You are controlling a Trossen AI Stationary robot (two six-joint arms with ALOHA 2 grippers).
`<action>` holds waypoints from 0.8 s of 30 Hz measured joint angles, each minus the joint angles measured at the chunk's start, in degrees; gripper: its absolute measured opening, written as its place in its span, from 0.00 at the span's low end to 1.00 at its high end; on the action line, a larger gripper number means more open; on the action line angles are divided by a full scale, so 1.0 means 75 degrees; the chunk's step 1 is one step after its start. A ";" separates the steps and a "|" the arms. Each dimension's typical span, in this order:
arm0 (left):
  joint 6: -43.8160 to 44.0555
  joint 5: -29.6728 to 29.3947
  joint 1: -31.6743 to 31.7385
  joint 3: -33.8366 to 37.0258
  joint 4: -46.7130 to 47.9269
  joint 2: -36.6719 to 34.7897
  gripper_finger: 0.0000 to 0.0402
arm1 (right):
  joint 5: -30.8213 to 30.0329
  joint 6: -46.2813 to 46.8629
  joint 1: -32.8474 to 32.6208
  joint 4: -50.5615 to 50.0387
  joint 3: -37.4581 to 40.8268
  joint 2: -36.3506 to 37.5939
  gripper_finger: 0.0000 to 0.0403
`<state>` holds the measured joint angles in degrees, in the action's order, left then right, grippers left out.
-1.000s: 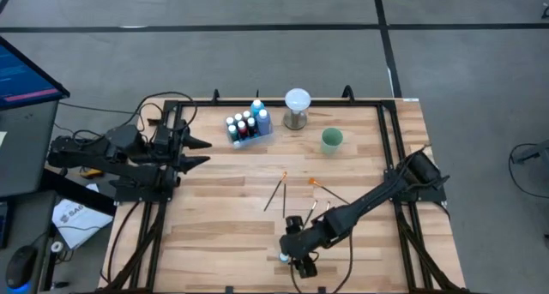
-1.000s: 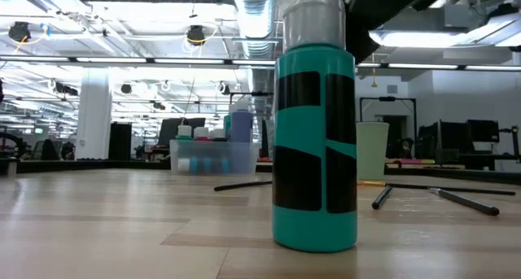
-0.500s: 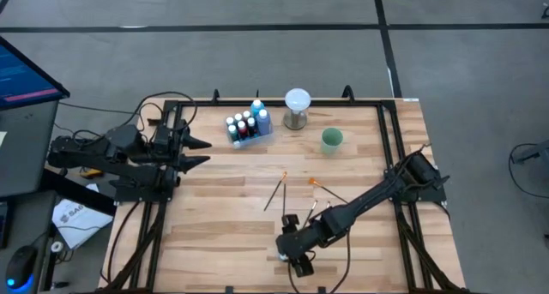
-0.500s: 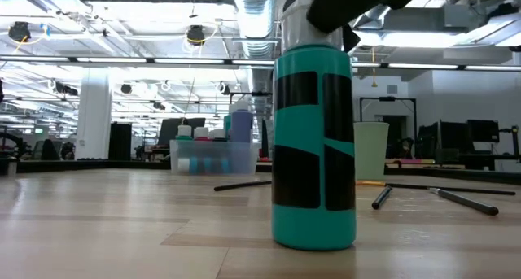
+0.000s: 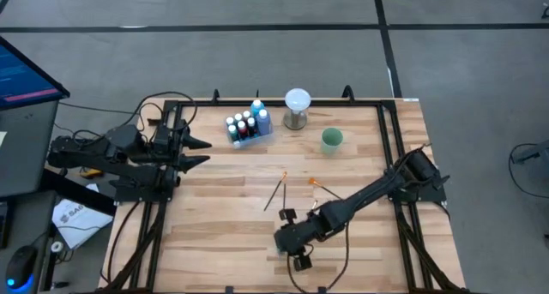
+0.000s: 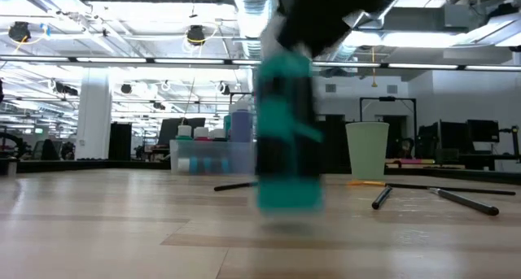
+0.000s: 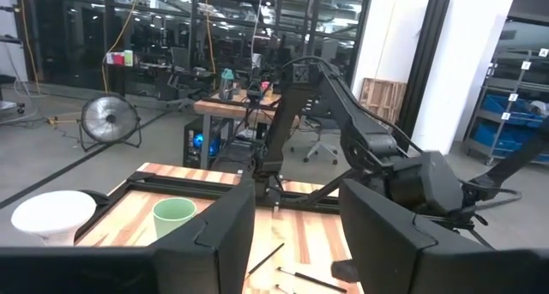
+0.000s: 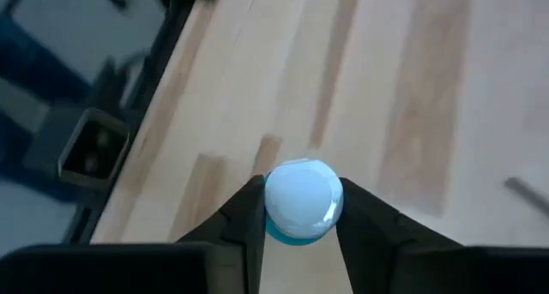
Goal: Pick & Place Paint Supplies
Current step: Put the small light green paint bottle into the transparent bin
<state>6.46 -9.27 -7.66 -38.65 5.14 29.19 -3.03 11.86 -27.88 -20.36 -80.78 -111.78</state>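
A teal paint bottle (image 6: 285, 132) with a white cap (image 8: 302, 200) stands upright near the table's front middle, blurred in the low view. My right gripper (image 5: 287, 244) is over it, shut on the cap. Several thin brushes (image 5: 276, 191) lie flat on the wood just behind. More paint bottles stand in a clear box (image 5: 247, 128) at the far side. My left gripper (image 5: 204, 153) waits open at the table's left edge, with nothing between its fingers. My right gripper pinches the bottle's white cap (image 8: 302, 184) between its two fingers (image 8: 247, 210), one on each side. The fingers come from above, pointing down. The bottle stays upright below them; I cannot tell whether its base is clear of the table.
A white globe on a metal base (image 5: 297, 107) and a green cup (image 5: 331, 140) stand at the far side, right of the box. Bare wood lies on the table's left half and along its front edge.
My right gripper has come down over the teal bottle's cap and shut on it. It has then gone toward the table's far edge and a little left. The bottle has gone with it, staying upright, away from the near edge.
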 joint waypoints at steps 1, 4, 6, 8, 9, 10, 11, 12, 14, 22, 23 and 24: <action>0.0000 -0.0016 0.0000 0.0000 -0.0002 -0.0004 0.41 | 0.0001 0.0000 0.0096 0.0087 0.0001 0.0076 0.26; 0.0000 -0.0022 0.0000 0.0000 -0.0006 -0.0056 0.40 | -0.0074 -0.0035 0.0439 0.0170 0.0000 0.0500 0.26; 0.0000 -0.0022 0.0000 0.0000 0.0000 -0.0163 0.39 | -0.0440 -0.0058 0.0748 0.0250 -0.0008 0.0817 0.26; -0.0006 -0.0022 0.0000 0.0000 -0.0006 -0.0257 0.38 | -0.0919 -0.0162 0.1137 0.0293 -0.0008 0.1162 0.26; -0.0009 -0.0022 0.0000 0.0000 -0.0003 -0.0314 0.38 | -0.1160 -0.0216 0.1352 0.0426 -0.0008 0.1332 0.26; -0.0012 -0.0022 0.0000 0.0000 -0.0005 -0.0362 0.38 | -0.1452 -0.0242 0.1586 0.0552 -0.0008 0.1503 0.26; -0.0015 -0.0022 0.0000 0.0000 -0.0005 -0.0413 0.37 | -0.1699 -0.0245 0.1839 0.0644 -0.0008 0.1664 0.26; -0.0017 -0.0022 0.0000 0.0000 -0.0012 -0.0450 0.37 | -0.1867 -0.0245 0.2092 0.0776 -0.0013 0.1782 0.26; -0.0020 -0.0019 0.0000 0.0000 -0.0008 -0.0510 0.37 | -0.2022 -0.0260 0.2597 0.1047 -0.0022 0.1900 0.26; -0.0023 -0.0016 0.0000 0.0000 0.0001 -0.0551 0.37 | -0.2167 -0.0200 0.3885 0.1544 -0.0037 0.1686 0.26; -0.0023 -0.0013 0.0000 0.0000 0.0001 -0.0551 0.37 | -0.2252 -0.0192 0.3937 0.1488 -0.0025 0.1623 0.26; -0.0023 -0.0013 0.0000 0.0000 0.0004 -0.0551 0.37 | -0.2358 -0.0190 0.3973 0.1381 0.0000 0.1574 0.27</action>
<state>6.28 -9.37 -7.66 -38.65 5.17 25.06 -20.71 10.44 1.92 -10.00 -80.78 -99.98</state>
